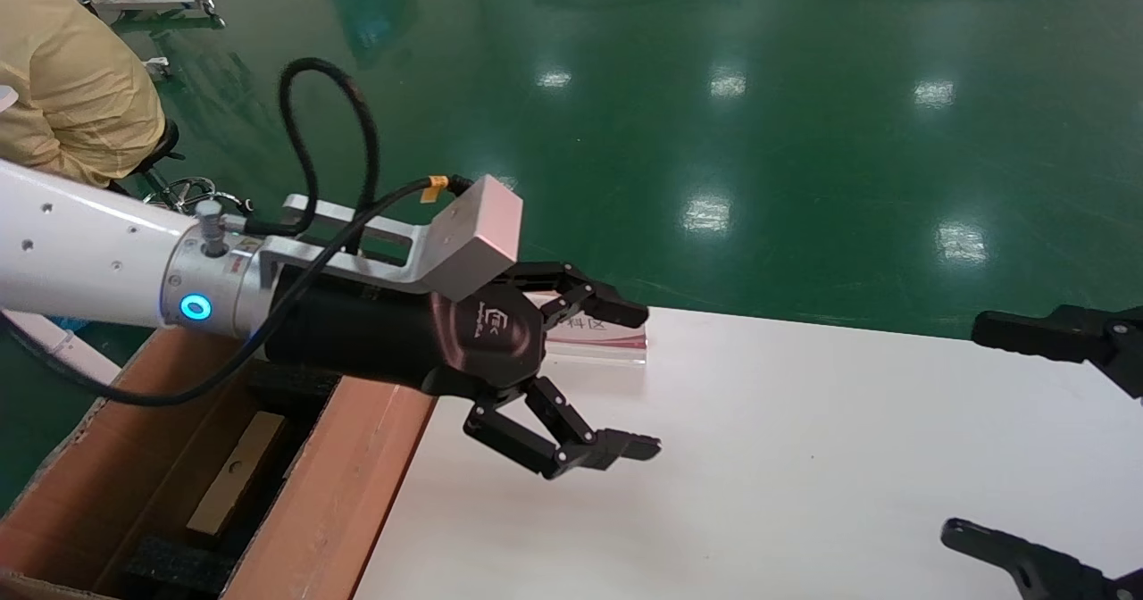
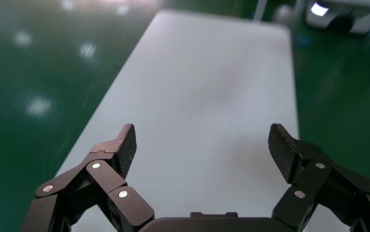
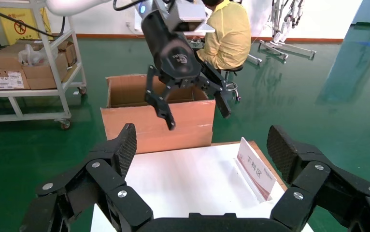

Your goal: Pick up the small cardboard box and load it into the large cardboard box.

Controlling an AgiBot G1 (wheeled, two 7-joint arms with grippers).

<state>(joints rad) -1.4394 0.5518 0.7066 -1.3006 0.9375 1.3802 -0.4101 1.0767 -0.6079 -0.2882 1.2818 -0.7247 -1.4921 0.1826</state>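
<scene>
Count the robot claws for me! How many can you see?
2. The left gripper hangs open over the white table's left end, beside the large cardboard box. The right gripper is open too, at the table's right edge, partly out of view.

Slim, flat brown cardboard box (image 1: 234, 473) with a round hole, laid lengthwise between black foam blocks inside the big open brown corrugated carton (image 1: 339, 484), placed at the near left
</scene>
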